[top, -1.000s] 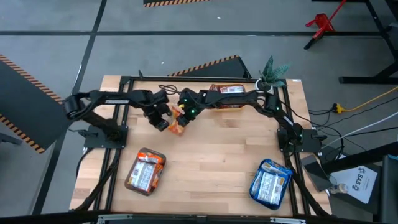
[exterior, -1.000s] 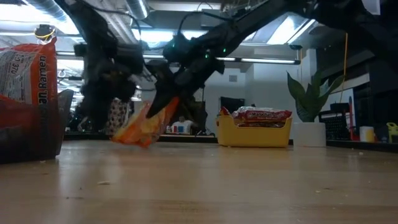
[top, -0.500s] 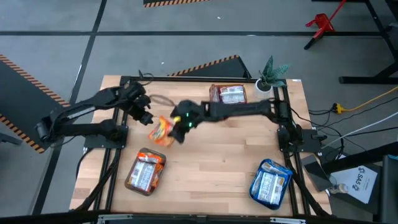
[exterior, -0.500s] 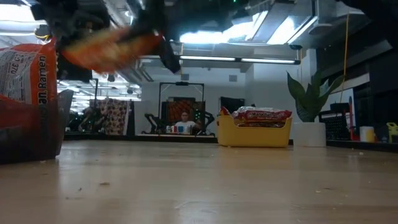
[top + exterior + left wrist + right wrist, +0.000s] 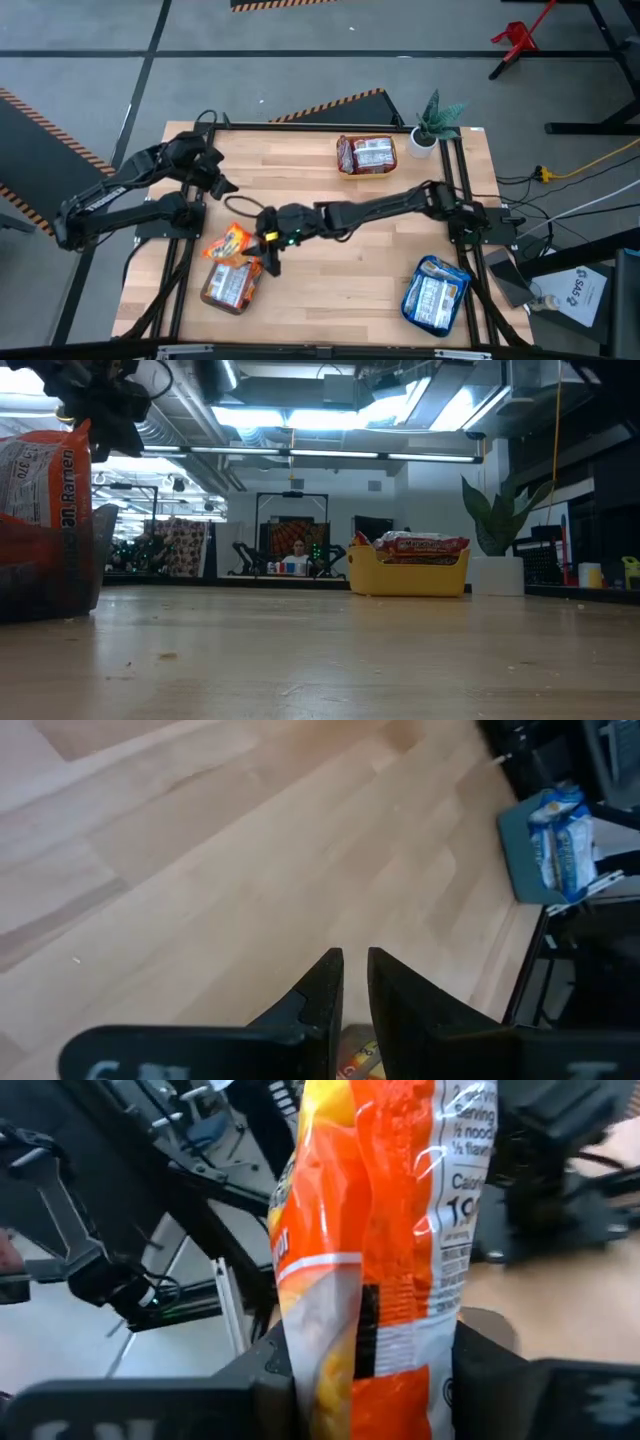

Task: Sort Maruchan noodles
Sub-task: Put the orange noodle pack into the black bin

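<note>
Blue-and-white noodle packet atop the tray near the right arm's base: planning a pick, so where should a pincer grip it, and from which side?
Probably from straight above: the blue-and-white packet lies flat in the tray, whose walls block side approaches. Pinch across a short end. The right pincer holds an orange packet; the left pincer waits at the table's left edge.

Counter point(image 5: 350, 260): the middle and near-centre stretch of bare wood lies open between the corner holders. Obstacles: yellow bowl point(image 5: 366, 166) of packets at the far edge, potted plant point(image 5: 433, 122) just beside it; blue tray point(image 5: 436, 295) at the near right corner; grey tray point(image 5: 236, 278) at the near left. The right arm point(image 5: 375, 212) stretches high across the middle, its pincer point(image 5: 262, 247) clamped on an orange packet point(image 5: 226, 243) above the grey tray. Left pincer point(image 5: 214, 180), nearly closed, sits near the far left edge.
</note>
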Controlling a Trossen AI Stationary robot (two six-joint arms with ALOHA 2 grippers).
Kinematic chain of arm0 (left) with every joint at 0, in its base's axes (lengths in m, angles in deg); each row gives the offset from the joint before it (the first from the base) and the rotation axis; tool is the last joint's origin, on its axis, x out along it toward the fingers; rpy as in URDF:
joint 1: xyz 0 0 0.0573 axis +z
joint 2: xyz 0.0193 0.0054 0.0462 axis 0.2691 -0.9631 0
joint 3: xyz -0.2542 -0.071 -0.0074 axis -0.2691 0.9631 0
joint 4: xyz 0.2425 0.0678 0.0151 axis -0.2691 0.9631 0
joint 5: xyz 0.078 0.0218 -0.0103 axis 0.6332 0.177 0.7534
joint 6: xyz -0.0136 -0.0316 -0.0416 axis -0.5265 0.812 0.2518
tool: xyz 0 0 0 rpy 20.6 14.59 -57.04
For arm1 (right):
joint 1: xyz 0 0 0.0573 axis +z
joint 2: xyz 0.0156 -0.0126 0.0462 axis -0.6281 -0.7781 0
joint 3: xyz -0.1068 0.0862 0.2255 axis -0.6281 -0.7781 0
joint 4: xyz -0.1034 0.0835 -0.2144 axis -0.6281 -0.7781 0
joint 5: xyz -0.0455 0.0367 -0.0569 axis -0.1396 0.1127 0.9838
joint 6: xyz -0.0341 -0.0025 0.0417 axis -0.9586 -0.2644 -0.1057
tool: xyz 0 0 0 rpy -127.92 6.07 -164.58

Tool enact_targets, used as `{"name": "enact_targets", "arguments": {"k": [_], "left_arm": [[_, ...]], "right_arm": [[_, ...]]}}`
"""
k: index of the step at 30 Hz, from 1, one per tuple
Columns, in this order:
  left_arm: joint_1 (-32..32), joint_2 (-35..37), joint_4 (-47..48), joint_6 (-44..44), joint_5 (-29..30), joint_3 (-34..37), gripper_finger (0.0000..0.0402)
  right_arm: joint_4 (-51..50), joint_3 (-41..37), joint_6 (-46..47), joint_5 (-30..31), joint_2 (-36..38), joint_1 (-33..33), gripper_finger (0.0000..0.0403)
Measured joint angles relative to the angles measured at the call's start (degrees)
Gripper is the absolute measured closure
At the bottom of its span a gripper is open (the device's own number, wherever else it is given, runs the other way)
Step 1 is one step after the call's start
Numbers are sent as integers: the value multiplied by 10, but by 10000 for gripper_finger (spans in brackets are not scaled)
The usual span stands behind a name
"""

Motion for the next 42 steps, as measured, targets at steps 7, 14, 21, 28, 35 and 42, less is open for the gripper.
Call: {"name": "enact_targets", "arguments": {"k": [7, 14, 21, 28, 35, 42], "left_arm": [[0, 22, 2, -1, -1, 0, 357], [0, 30, 7, -4, -4, 0, 357], [0, 30, 8, -15, -5, 0, 357], [0, 30, 8, -16, 7, 0, 357], [0, 30, 7, -16, 11, 0, 357], [0, 29, 7, -16, 13, 0, 357]], "right_arm": [[-42, 185, 3, -75, -133, 18, 302], [-32, 172, 69, -108, -151, 20, 302], [-40, 171, 74, -115, -185, 20, 301], [-42, 171, 93, -172, -206, 20, 301], [-49, 179, 82, -146, -206, 20, 265], [-42, 197, 68, -130, -206, 19, 154]]}}
